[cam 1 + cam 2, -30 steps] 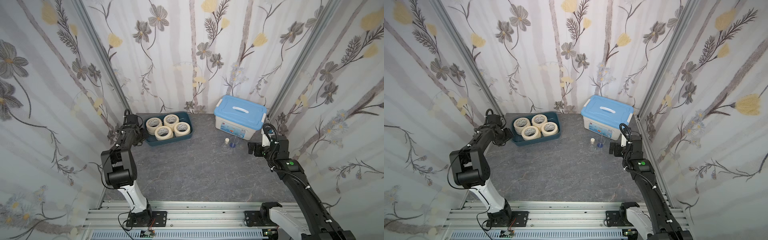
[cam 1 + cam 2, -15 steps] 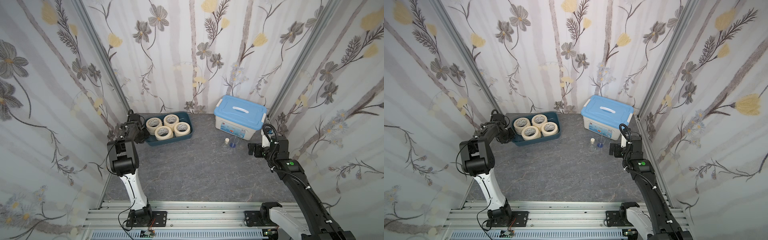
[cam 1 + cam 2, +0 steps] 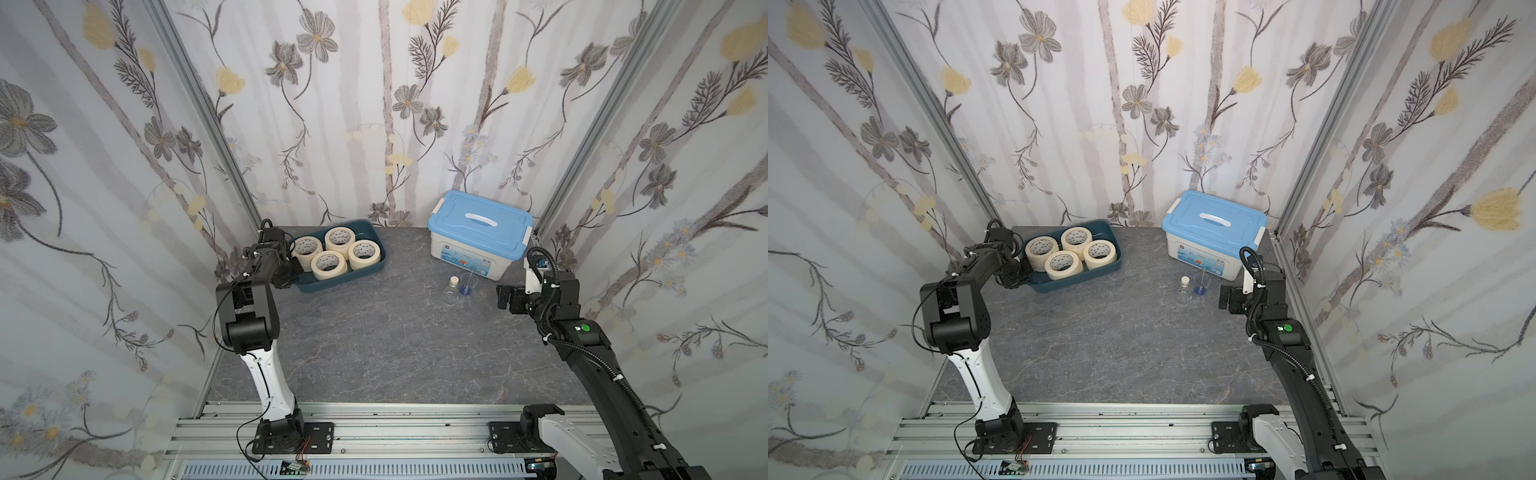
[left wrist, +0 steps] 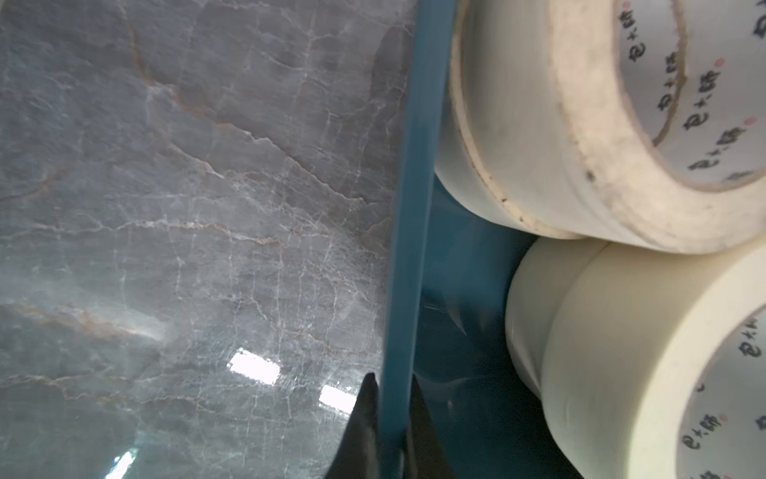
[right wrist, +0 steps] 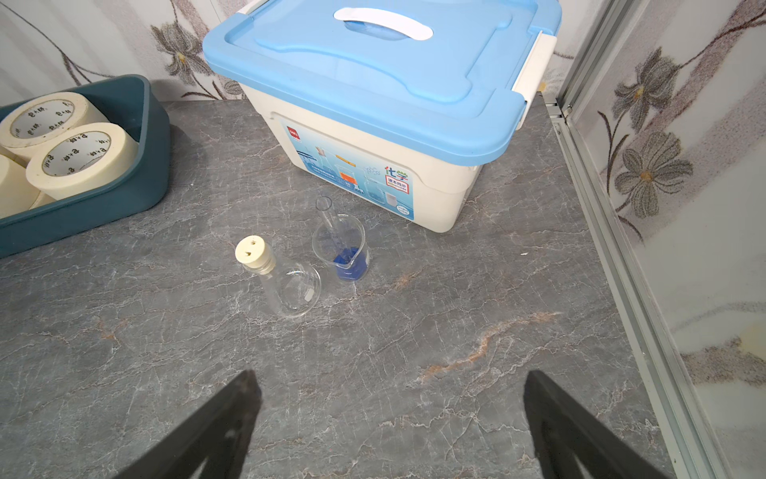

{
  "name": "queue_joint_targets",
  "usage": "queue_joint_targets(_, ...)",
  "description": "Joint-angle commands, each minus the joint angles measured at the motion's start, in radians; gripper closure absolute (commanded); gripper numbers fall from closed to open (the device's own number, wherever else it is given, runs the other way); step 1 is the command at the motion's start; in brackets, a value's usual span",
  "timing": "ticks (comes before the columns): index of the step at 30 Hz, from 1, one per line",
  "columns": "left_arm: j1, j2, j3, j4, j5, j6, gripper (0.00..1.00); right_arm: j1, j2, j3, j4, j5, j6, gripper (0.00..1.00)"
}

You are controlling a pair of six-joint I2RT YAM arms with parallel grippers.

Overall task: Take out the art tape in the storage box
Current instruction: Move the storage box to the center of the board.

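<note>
Where left fingers (image 4: 362, 435) clamp: storage box (image 4: 416, 166) wall, nine o'clock side
Right fingers (image 5: 215, 427): spread, empty
Art tape (image 3: 332, 275): probably light, stiff; pinch one ring's wall

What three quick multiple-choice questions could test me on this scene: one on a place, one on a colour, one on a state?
1. Where do the tape rolls lie?
A in the teal storage box
B stacked on the tabletop
C hanging on the wall

2. The white tub's lid is:
A white
B light blue
C teal

3. The left gripper is:
A open above the rolls
B shut on a roll
C shut on the box's rim

Answers: 1 A, the rings sit inside its walls; 2 B, seen in both top views; 3 C, its fingers pinch the teal wall.
</note>
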Motion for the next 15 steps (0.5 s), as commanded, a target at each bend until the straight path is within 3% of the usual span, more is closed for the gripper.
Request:
queue_joint_targets(1,-0.026,-0.040,-0.016,0.015,0.004,0.077,1.00,0.000,-0.008,0.011,0.006,-0.017,0.011,0.00)
queue_joint_targets(15,-0.141,-0.097,-0.094,0.070,0.084,0.126,1.00,0.000,-0.018,0.023,0.000,-0.055,0.011,0.00)
